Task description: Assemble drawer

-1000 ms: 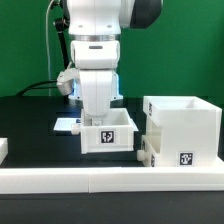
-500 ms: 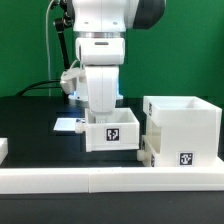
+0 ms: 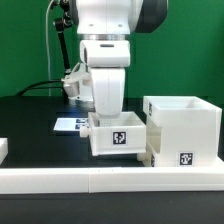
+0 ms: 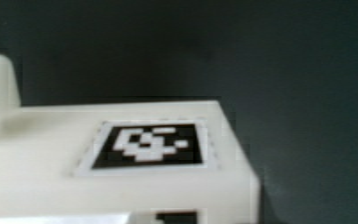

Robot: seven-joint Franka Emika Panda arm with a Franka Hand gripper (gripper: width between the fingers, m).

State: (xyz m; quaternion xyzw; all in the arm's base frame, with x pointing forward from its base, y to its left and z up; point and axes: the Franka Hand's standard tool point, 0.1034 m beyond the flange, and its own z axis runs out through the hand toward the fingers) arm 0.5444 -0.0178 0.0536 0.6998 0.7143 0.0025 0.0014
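My gripper reaches down into a small open white drawer box with a black marker tag on its front. It appears shut on the box's wall and holds it just above the black table. The fingertips are hidden inside the box. A larger white drawer housing, also tagged, stands at the exterior view's right, and the small box is close to its left side. In the wrist view a white panel with a tag fills the lower left of the frame; the fingers cannot be made out there.
The marker board lies on the table behind the small box. A long white rail runs along the front edge. A white piece sits at the far left edge. A green backdrop stands behind.
The arm and the small drawer box have moved together toward the exterior view's right, closer to the larger housing. The housing has not moved.
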